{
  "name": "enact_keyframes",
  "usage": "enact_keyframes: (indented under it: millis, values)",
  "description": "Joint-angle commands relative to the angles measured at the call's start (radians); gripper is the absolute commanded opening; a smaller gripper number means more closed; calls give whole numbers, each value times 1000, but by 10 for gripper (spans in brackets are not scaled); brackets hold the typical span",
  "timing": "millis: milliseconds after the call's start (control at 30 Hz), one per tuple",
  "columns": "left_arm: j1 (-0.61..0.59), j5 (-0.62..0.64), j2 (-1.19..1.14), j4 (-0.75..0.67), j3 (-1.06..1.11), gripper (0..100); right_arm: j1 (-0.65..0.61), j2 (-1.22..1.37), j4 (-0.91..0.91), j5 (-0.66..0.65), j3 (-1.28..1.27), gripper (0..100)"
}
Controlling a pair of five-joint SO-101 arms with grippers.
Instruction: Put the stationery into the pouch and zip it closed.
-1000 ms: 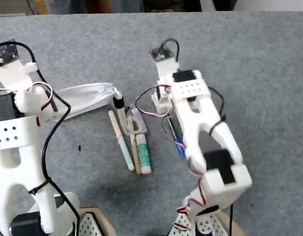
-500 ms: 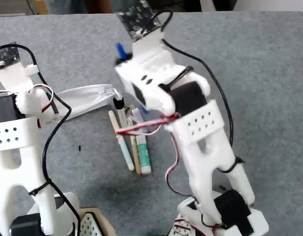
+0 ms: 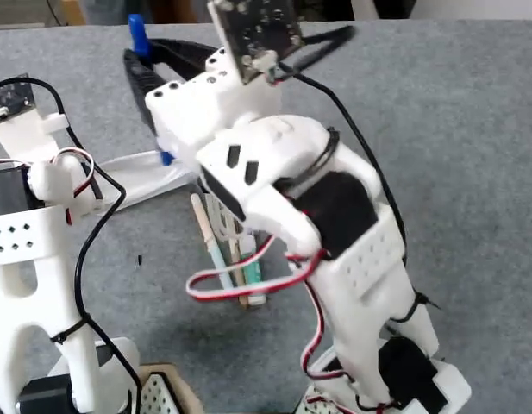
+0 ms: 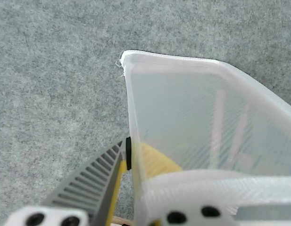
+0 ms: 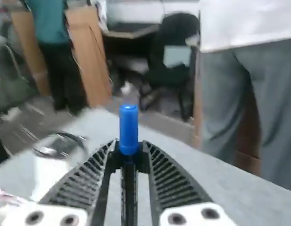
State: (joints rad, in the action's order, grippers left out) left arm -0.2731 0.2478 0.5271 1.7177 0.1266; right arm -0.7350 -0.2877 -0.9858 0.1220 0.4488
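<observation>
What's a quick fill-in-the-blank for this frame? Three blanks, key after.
1. The right pincer is shut on a pen whose cap is ___.
2. The left pincer is shut on the edge of the white mesh ___.
3. The other pens lie on the table, whose cover is ___.
Missing words: blue; pouch; grey.

Looks like an office or lab workroom: grey felt-topped table [image 3: 472,129], wooden furniture [image 3: 71,10] past its far edge at eleven o'clock, black office chair [image 5: 176,61] beyond.
</observation>
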Motion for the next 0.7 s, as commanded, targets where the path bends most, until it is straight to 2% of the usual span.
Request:
enact_keyframes:
  millis: [0, 300, 667]
  values:
    - [7, -2, 2, -18, 1, 29, -32, 1, -29, 46, 102, 12]
    - [7, -2, 9, -18, 5, 29, -31, 5, -61, 78, 70, 12]
    - [-10, -2, 3, -18, 10, 29, 2, -22, 124, 15, -183, 12]
